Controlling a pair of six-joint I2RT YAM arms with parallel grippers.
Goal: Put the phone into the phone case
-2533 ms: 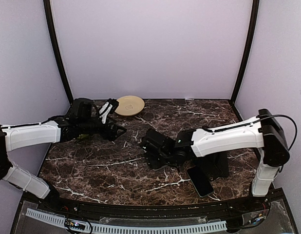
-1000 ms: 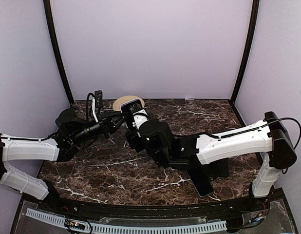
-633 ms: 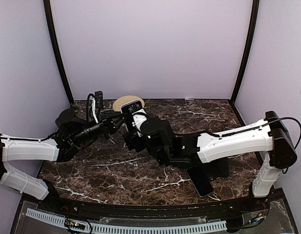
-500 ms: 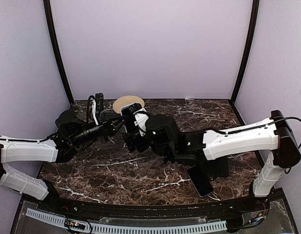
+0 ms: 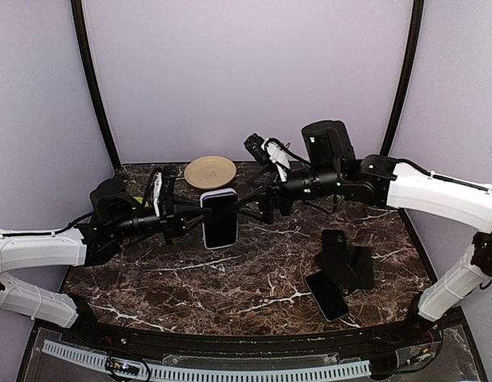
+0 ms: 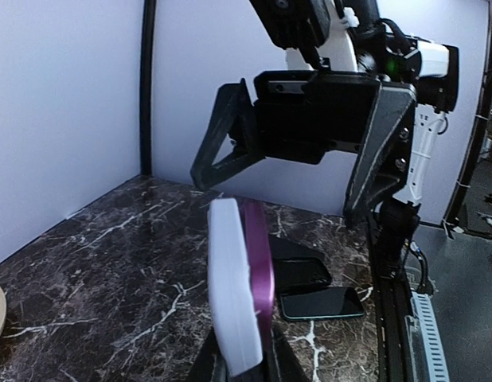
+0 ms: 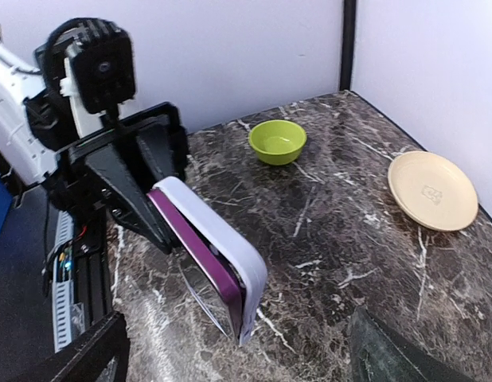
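Note:
A purple phone (image 6: 260,274) rests against a lavender phone case (image 6: 230,294), its edge standing proud of the case rim. My left gripper (image 6: 242,362) is shut on the pair at their left edge and holds them above the table. In the top view the cased phone (image 5: 220,219) hangs at centre-left, with the left gripper (image 5: 195,221) on its left edge. My right gripper (image 5: 263,204) is open just right of the phone, not touching it. From the right wrist, the phone and case (image 7: 218,267) hang between and beyond the wide open right gripper (image 7: 238,362).
A tan plate (image 5: 211,172) lies at the back and a green bowl (image 7: 277,141) at the far left. A black phone (image 5: 326,295) and black cases (image 5: 344,260) lie at the front right of the marble table (image 5: 190,274).
My right arm has moved up, jaws open. The cased phone, covered before, now shows in the left gripper.

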